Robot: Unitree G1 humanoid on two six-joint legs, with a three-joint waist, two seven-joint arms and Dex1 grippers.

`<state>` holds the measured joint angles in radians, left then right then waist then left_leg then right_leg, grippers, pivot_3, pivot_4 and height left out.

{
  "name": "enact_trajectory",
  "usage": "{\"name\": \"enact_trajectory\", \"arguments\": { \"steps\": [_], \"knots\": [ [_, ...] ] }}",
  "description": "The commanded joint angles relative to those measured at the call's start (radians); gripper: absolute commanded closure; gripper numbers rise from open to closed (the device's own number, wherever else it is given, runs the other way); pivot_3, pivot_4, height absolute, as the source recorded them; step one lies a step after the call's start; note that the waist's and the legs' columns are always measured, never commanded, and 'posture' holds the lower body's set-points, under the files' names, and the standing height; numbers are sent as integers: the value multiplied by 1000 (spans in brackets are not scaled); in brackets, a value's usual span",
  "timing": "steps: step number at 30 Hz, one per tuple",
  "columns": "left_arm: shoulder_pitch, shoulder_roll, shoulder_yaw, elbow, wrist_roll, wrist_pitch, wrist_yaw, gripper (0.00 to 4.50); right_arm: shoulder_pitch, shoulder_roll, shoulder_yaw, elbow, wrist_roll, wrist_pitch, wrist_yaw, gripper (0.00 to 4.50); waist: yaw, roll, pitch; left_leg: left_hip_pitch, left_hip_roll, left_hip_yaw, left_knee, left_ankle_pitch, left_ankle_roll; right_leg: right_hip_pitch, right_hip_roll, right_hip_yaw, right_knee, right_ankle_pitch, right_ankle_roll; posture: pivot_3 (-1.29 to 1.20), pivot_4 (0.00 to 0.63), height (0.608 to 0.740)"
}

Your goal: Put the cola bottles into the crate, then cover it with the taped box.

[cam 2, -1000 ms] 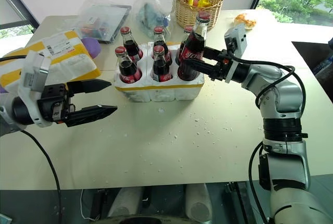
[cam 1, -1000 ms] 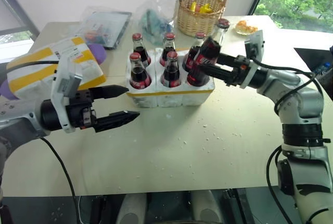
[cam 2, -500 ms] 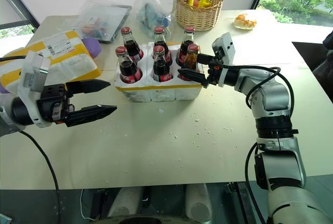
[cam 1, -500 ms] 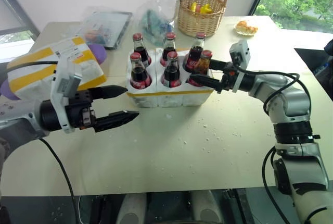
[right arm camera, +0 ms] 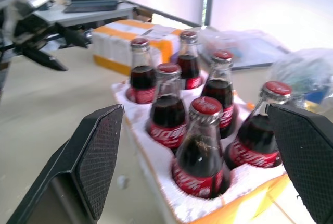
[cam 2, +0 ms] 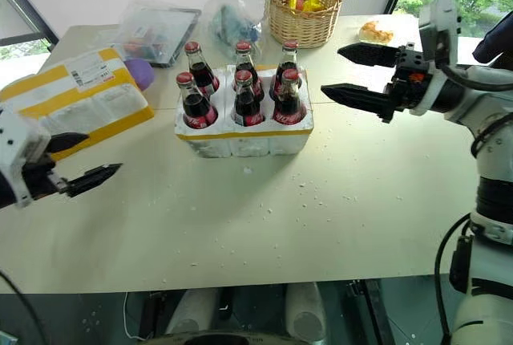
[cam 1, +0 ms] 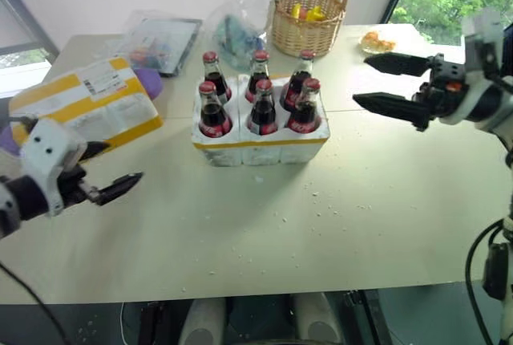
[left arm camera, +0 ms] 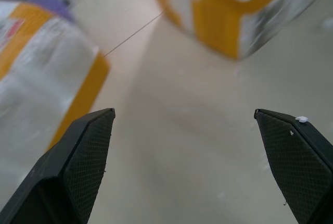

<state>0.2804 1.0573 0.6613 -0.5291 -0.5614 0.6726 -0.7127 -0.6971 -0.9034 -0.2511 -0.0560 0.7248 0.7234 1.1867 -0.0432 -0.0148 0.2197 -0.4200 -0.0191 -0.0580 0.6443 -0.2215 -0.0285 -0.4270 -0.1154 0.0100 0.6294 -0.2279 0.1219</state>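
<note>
Now I see all six cola bottles (cam 1: 258, 96) standing in the crate (cam 1: 260, 146) on the surface (cam 1: 321, 225). My right hand (cam 1: 385, 83) is wide open beside it, holding nothing. My left hand (cam 2: 76, 160) is open and empty too, near the taped box (cam 1: 84, 104)

You've got open surface (cam 1: 321, 225) all along the near side, nothing but crumbs there. The crate (cam 1: 260, 143) sits mid-surface with all six cola bottles (cam 1: 263, 108) standing up out of it, so anything passing over it meets those caps. The taped box (cam 1: 84, 103) lies to its left with a free lane between them. Behind the crate, the wicker basket (cam 1: 308, 22) and plastic bags (cam 1: 232, 28) crowd the far edge. Right of the crate it's clear.
</note>
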Motion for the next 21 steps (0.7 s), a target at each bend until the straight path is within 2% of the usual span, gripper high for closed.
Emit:
{"name": "enact_trajectory", "arguments": {
  "steps": [1,4,8,16,21],
  "knots": [
    [127,17,74,99,272,-177,-15,0,21,-25,-47,-86,79,30,26,38,1,0,0,0,0,0,0,0,0,0,0,0,0,0,0,0,150,737],
    [183,39,43,286,472,-353,43,0,13,11,-26,-105,59,-9,-19,38,2,0,0,0,0,1,0,0,0,-1,-1,0,0,0,-1,0,150,737],
    [134,99,-65,570,691,-596,190,0,1,33,-10,-103,64,-16,-27,38,8,-1,-1,-1,0,1,0,0,0,-1,-2,0,-1,0,-2,0,150,737],
    [-320,145,-371,1187,890,-932,454,0,-20,28,-13,-87,67,-10,-40,38,33,-2,-1,-6,0,1,-1,0,0,-7,-3,-1,-1,3,3,0,150,737],
    [-601,131,-568,1492,1030,-1057,611,0,-27,6,-27,-84,74,7,-48,38,32,-2,-2,-6,-1,2,0,0,0,-6,-3,-2,0,5,6,0,150,737]
  ]
}}
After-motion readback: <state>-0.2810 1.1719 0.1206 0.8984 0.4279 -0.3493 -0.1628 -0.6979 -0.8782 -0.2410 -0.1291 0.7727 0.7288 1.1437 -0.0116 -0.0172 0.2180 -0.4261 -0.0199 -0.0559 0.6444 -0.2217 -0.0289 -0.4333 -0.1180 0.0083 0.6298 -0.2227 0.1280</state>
